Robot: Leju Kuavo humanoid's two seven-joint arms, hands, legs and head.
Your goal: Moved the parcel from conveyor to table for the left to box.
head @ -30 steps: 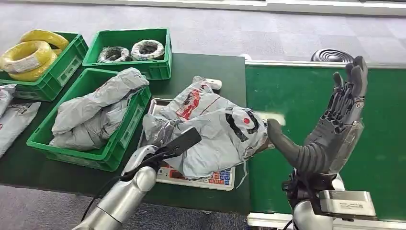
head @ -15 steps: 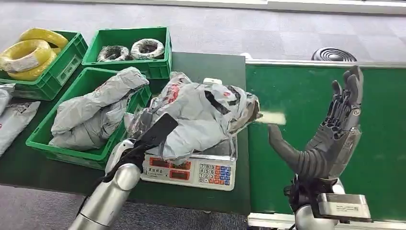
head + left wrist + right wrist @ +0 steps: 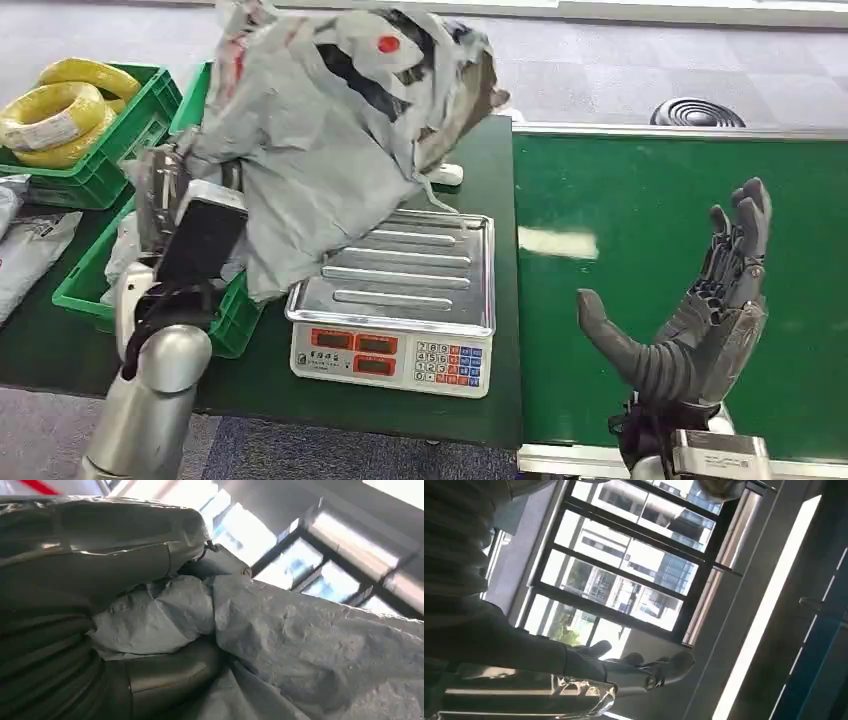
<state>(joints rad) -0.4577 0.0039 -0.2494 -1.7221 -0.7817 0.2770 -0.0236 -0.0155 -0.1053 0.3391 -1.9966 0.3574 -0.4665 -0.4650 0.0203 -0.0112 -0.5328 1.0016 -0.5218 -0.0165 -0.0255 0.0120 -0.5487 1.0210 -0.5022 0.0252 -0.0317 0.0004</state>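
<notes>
A dark green table meets a green conveyor at 3 o'clock, grey floor beyond both. A scale sits mid-table, its steel pan bare. Green crates stand from 9 to 11 o'clock: the near crate holds grey bags, another holds yellow coils.

The left hand grips the parcel, a crumpled grey mailer with red and black print, and holds it high in the air at 11 o'clock, above the near crate's edge and the scale's far corner. The right hand stands upright over the conveyor at 4 o'clock, fingers spread, palm toward the scale, holding nothing.

The left wrist view shows what the head view hides: the thumb and a lower finger pressed into folds of the parcel's plastic film, with windows beyond. The right wrist view looks up at tall window frames and a ceiling light strip, the right hand's fingertips apart against them.

A second ago the parcel lay across the scale pan with the left hand low beside it; half a second ago it was just off the pan. Now it is well above, and the pan is uncovered. The right hand sits slightly lower than before, spread as it was.
</notes>
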